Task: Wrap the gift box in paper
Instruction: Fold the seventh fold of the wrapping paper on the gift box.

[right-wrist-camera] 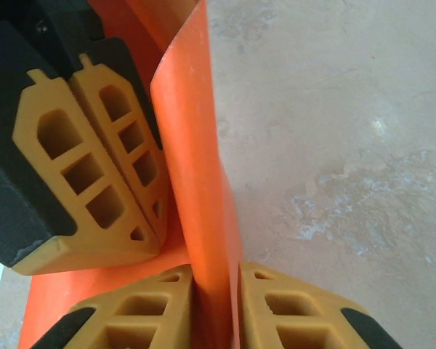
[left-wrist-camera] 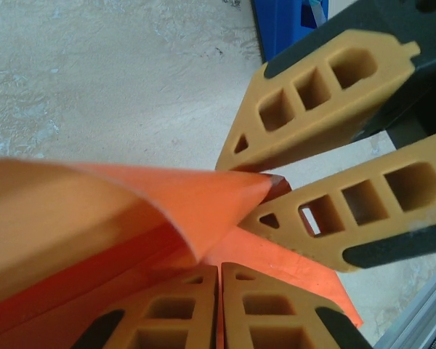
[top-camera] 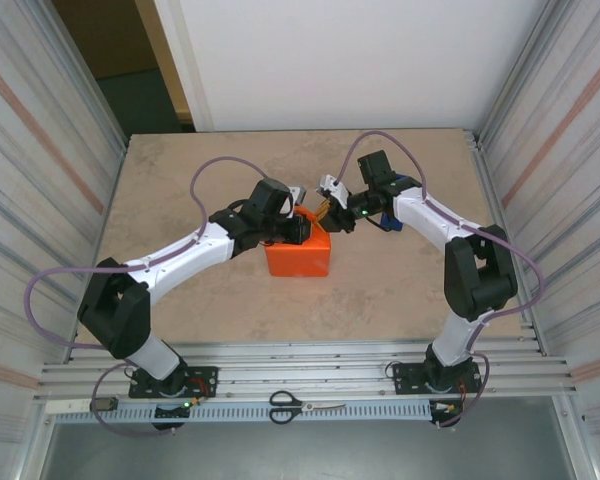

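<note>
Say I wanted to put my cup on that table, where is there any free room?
Bare tabletop lies along the far edge by the white wall, and in front of the orange paper toward the metal rails. The near-right patch inside the right arm's elbow is bare too. The middle is crowded: both arms meet at the paper, with a blue tape dispenser beside them. Scissors lie on the rails.

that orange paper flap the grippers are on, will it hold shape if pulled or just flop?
Likely floppy: the paper curls in a smooth bend instead of lying flat. It looks thin, standing edge-on between the right gripper fingers, so a hard pull could crease or tear it. It probably springs back if the left gripper releases it.
</note>
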Action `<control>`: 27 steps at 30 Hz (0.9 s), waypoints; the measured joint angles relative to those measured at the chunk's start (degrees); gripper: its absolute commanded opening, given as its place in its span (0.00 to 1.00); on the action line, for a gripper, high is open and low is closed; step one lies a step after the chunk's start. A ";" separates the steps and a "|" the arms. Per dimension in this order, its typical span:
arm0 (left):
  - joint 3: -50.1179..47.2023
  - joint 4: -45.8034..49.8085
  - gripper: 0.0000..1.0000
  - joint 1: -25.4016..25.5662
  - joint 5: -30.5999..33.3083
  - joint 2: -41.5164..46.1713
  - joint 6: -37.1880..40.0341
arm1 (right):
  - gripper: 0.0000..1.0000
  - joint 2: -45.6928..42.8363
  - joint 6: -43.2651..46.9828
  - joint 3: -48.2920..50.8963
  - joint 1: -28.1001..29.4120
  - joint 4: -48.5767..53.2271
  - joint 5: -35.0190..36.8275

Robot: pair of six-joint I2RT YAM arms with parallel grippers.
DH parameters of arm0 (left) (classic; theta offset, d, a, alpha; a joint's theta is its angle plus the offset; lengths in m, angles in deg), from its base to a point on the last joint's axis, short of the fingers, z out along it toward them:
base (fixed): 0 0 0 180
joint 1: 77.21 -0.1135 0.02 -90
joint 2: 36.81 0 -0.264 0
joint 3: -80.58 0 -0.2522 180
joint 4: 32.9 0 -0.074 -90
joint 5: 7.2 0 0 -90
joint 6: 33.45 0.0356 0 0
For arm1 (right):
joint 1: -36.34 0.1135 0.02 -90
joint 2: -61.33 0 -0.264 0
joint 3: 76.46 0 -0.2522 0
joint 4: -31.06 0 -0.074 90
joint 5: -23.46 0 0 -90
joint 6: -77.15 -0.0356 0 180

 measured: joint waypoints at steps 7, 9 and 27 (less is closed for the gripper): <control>-0.07 0.02 0.10 0.02 0.20 0.07 0.00 | 0.00 0.22 0.81 -0.83 0.07 1.62 -0.70; -0.09 0.04 0.09 0.02 0.20 0.11 0.00 | 0.08 0.28 0.83 -1.11 0.09 2.05 -0.68; -0.35 -0.20 0.09 0.02 0.31 0.26 0.00 | 0.01 0.50 -2.56 -3.15 1.09 -1.16 -4.11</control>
